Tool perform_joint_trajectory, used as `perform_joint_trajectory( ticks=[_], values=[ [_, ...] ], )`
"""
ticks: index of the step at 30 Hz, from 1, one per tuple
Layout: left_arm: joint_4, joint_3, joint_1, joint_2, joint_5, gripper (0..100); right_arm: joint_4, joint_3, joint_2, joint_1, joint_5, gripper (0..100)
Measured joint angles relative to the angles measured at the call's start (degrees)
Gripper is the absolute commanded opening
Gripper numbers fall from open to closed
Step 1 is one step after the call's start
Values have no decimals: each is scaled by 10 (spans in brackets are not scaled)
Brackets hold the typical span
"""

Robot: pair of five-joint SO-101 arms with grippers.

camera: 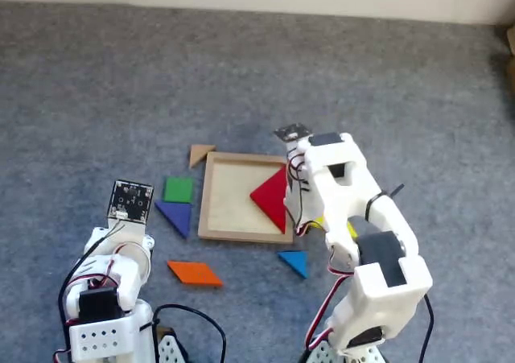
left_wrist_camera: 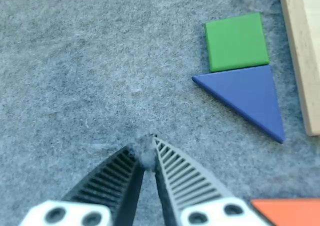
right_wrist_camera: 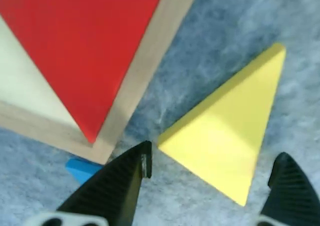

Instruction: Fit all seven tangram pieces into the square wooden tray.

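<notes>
The square wooden tray (camera: 206,206) is found on the grey table, between the two arms. One piece is seated inside it: the red triangle (camera: 273,198), laid with its long edge along the rim on the right arm's side.

Six pieces are recorded outside the tray. The yellow triangle (right_wrist_camera: 230,136) lies flat on the table just beside that same rim, near the tray's nearer corner. The light blue triangle (camera: 294,261) is placed close to that corner, nearer the arm bases. On the opposite side, the green square (left_wrist_camera: 235,41) and the dark blue triangle (left_wrist_camera: 247,98) are set edge to edge, near the rim. The tan triangle (camera: 199,154) is noted at the tray's far corner on that side. The orange parallelogram (camera: 194,273) lies apart, nearer the left arm.

The right claw (right_wrist_camera: 214,158) is spread wide, one finger to each side of the yellow triangle; contact cannot be confirmed. The left claw (left_wrist_camera: 147,151) is closed on nothing, its tips together over bare table.
</notes>
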Motion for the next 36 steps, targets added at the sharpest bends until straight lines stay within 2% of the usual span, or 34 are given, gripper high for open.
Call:
perform_joint_trajectory(
  ticks=[20,27,36],
  values=[
    [0,0,0,0,0,7,-23,-2,31,1,8,357],
    [0,0,0,0,0,7,-23,-6,40,1,8,271],
    [0,0,0,0,0,7,-23,-11,40,4,7,267]
  ],
)
